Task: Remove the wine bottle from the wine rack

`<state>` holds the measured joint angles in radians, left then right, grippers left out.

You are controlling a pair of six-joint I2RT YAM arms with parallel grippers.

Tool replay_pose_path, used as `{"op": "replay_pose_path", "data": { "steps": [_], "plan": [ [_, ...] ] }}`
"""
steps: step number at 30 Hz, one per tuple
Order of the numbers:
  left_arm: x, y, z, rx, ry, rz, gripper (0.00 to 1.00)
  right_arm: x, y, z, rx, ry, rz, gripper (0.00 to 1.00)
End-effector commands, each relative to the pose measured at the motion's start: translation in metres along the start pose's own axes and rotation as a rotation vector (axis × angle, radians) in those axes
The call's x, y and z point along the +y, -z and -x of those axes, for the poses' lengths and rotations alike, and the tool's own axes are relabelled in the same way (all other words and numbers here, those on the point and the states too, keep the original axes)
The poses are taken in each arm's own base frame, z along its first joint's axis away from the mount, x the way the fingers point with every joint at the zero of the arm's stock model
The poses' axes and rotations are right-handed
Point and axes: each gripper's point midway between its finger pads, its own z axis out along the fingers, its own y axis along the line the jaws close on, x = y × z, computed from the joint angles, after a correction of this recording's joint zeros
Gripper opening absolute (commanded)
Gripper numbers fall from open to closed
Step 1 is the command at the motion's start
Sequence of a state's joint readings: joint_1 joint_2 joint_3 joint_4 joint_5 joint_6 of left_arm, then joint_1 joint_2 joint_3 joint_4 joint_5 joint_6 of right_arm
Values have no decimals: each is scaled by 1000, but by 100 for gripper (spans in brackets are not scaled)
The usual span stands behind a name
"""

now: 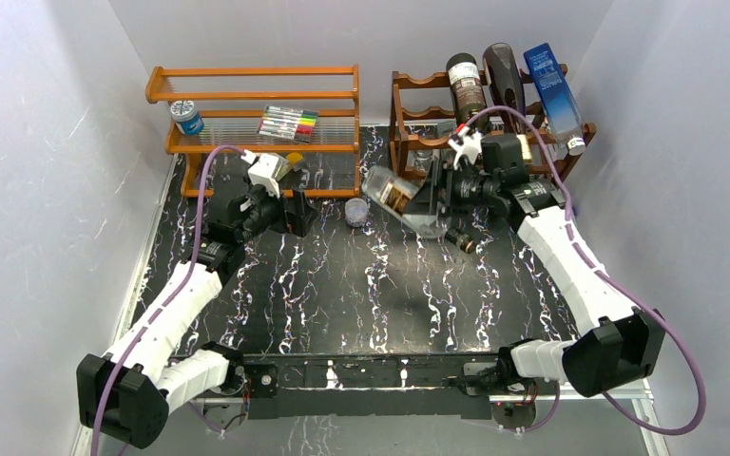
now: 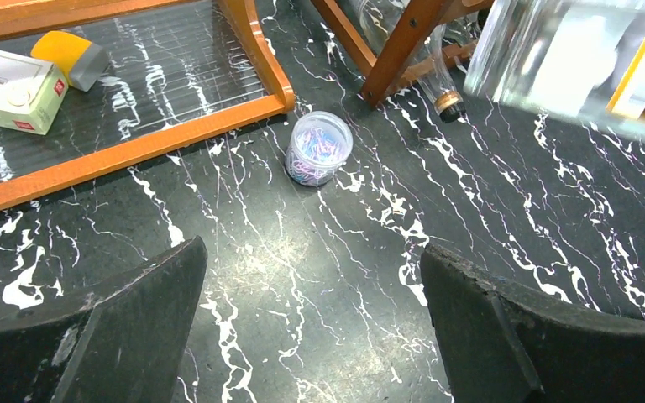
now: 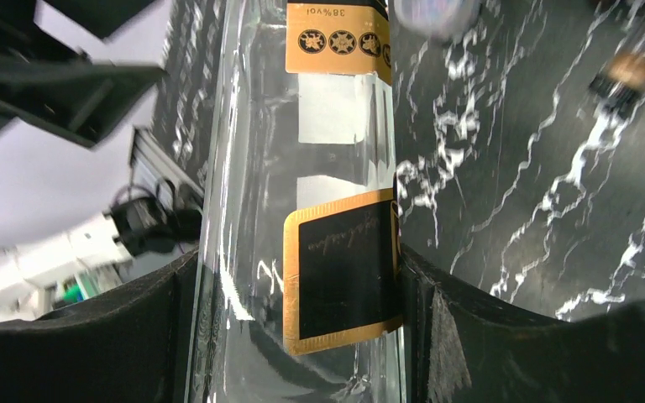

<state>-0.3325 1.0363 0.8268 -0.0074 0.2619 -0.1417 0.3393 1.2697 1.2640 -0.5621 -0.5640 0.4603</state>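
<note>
The dark reddish-brown wine rack (image 1: 416,112) stands at the back right and carries two dark bottles (image 1: 466,84) and a blue-labelled bottle (image 1: 553,93). My right gripper (image 1: 437,195) is shut on a clear glass wine bottle (image 1: 401,199) with a black-and-gold label. It holds the bottle tilted above the mat, in front of the rack and apart from it. In the right wrist view the bottle (image 3: 302,193) fills the gap between the pads of the right gripper (image 3: 298,277). My left gripper (image 1: 295,211) is open and empty over the mat (image 2: 315,285). The bottle also shows in the left wrist view (image 2: 571,59).
A small jar of paper clips (image 2: 319,148) stands on the mat between the arms. Another clear bottle's neck (image 2: 441,84) pokes out low beside the rack's leg (image 2: 403,42). The lighter orange shelf (image 1: 257,95) at back left holds markers (image 1: 288,122) and a blue-lidded jar (image 1: 187,116).
</note>
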Motion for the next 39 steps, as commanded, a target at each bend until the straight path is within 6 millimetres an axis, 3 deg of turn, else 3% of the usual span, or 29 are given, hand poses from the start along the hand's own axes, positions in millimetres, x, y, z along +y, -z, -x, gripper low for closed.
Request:
{"op": "replay_pose_path", "data": {
  "steps": [1, 7, 10, 16, 22, 31, 39],
  "plan": [
    [-16, 2, 6, -40, -5, -62, 98, 3, -8, -29, 98, 83, 58, 28],
    [-63, 6, 1, 28, 6, -304, 98, -12, -18, -71, 197, 38, 91, 29],
    [-96, 13, -13, 90, -63, -431, 98, -16, -24, -83, 227, 16, 117, 29],
    [-145, 24, -38, 72, -502, -478, 98, -14, -36, -104, 311, 11, 168, 29],
    [-184, 14, -63, 159, -877, -587, 98, -6, -38, -122, 372, 50, 189, 28],
    [-211, -16, -86, 161, -1078, -650, 98, 3, -34, -129, 375, 68, 212, 28],
    [-220, -31, -91, 84, -1134, -640, 98, 8, -29, -134, 385, 69, 233, 28]
  ]
}}
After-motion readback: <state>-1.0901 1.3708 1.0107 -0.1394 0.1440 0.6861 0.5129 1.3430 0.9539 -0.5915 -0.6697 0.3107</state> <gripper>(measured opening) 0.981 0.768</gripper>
